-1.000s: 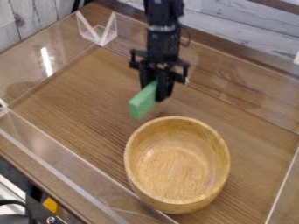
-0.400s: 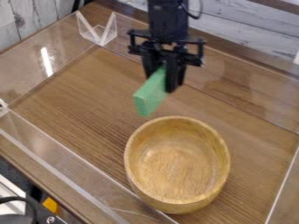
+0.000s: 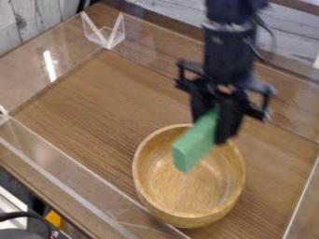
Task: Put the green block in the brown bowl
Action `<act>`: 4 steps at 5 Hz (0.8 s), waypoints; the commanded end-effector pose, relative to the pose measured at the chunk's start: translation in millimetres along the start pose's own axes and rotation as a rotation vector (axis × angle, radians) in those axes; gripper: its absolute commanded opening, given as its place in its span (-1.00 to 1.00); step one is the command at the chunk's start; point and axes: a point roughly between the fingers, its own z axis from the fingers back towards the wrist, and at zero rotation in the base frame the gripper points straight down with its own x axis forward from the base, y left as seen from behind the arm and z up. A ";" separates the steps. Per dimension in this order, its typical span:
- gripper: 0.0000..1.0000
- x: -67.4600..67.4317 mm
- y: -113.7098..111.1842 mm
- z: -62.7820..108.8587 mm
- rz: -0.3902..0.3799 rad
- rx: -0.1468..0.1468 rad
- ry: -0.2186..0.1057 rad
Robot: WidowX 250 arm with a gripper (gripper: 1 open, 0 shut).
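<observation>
The green block (image 3: 196, 143) hangs tilted in the air, its lower end over the inside of the brown bowl (image 3: 152, 191). My gripper (image 3: 225, 119) comes down from above and is shut on the block's upper end. The wooden bowl sits on the table near the front, and nothing else lies inside it. The block's top is partly hidden by the dark fingers.
Clear acrylic walls (image 3: 103, 30) fence the wooden table (image 3: 88, 103) on the left, back and front. A dark device with a yellow patch (image 3: 48, 224) sits beyond the front left edge.
My gripper has carried the green block right and toward the front, from left of the bowl's far rim to above the bowl. The bowl has stayed put.
</observation>
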 end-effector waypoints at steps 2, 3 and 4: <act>-1.00 -5.8 0.1 -20.8 -0.052 0.022 -0.030; -1.00 -17.5 -0.4 -24.2 -0.075 0.035 -0.044; -1.00 -29.5 -3.9 -25.2 -0.102 0.058 -0.063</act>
